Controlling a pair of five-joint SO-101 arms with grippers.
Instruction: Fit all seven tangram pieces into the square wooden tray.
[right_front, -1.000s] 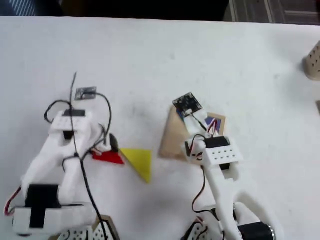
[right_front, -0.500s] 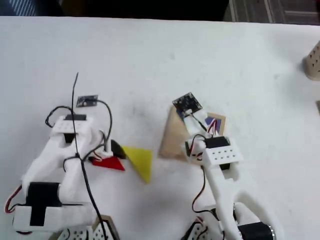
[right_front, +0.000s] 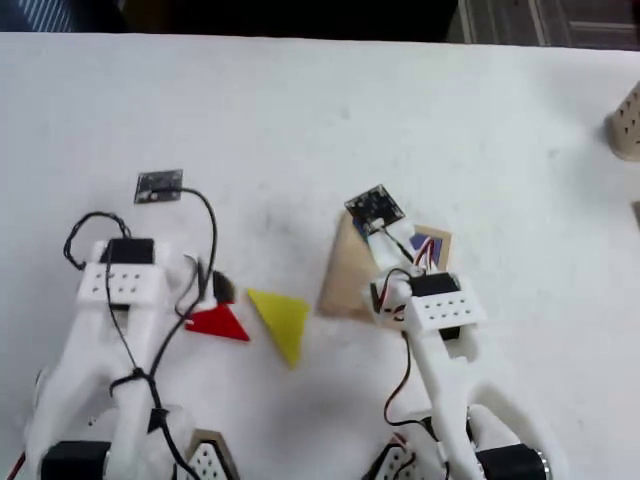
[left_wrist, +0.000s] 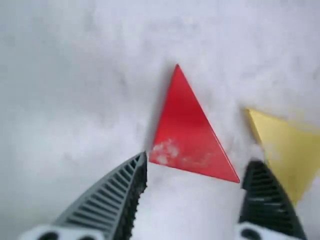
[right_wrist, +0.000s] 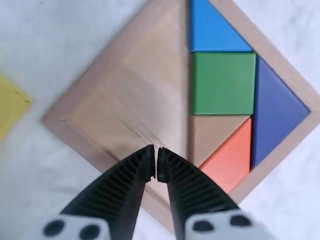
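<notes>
A: Left pincer (left_wrist: 196, 176), status?

B: Spread wide, nothing held. Its fingers straddle the base of the red triangle (left_wrist: 187, 135), which lies flat on the worktop (right_front: 400, 120), lower left of centre in the high view.

A: Handling?

B: Judged light, stiff, thin and smooth-faced, so likely to skid. Best pinched edge to edge near the base, low against the worktop.

A: Obstructions?

B: The yellow triangle (left_wrist: 282, 150) is just beside the dark finger; closing may nudge it. The right pincer (right_wrist: 156, 162), all but closed and empty, hangs over the tray (right_wrist: 125, 100), right of centre. Blue triangle (right_wrist: 212, 27), green square (right_wrist: 222, 82), purple triangle (right_wrist: 277, 112) and orange parallelogram (right_wrist: 230, 162) fill one half. The other half is bare.
</notes>
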